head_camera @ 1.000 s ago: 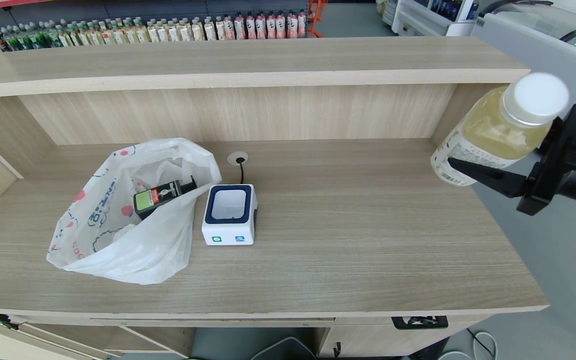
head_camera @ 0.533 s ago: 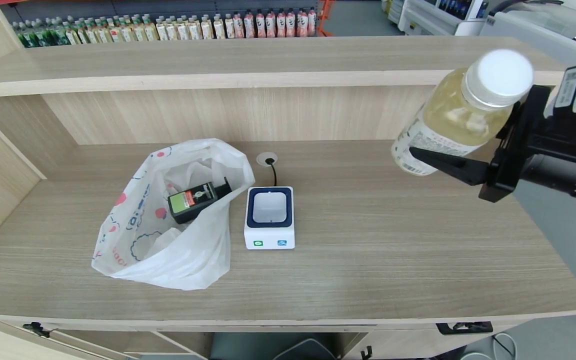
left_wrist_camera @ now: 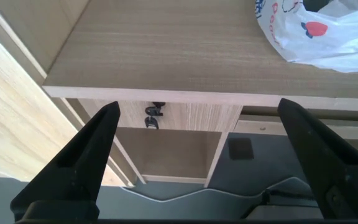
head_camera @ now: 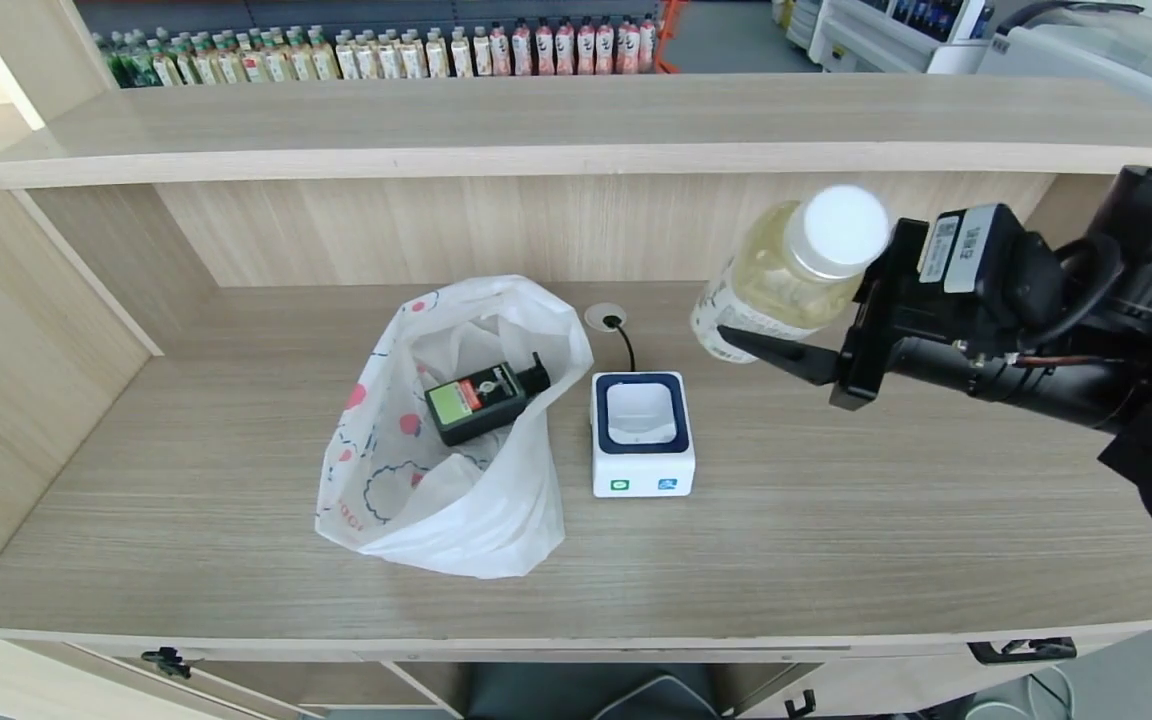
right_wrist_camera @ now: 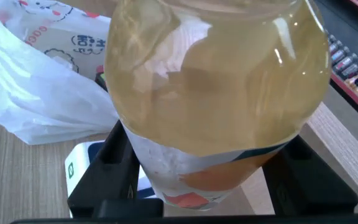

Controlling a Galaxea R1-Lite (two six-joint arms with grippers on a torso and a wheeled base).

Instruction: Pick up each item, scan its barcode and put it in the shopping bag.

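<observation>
Right tool [head_camera: 751, 318]: clenched on the bottle [head_camera: 781, 270], gripping its labelled lower body.
Bottle: tilted, white cap up, aloft over the desk [head_camera: 836, 520], right of and behind the scanner [head_camera: 642, 435].
Right arm: stretched in from the right, roughly level.
Left tool [left_wrist_camera: 197, 162]: released, below the desk's front edge.
Shopping bag [head_camera: 436, 490]: just left of the scanner.

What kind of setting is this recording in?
Most likely a shop checkout, perhaps a convenience store: a barcode scanner and a shopping bag sit on the wooden counter, and rows of bottled drinks line shelves behind it.
</observation>
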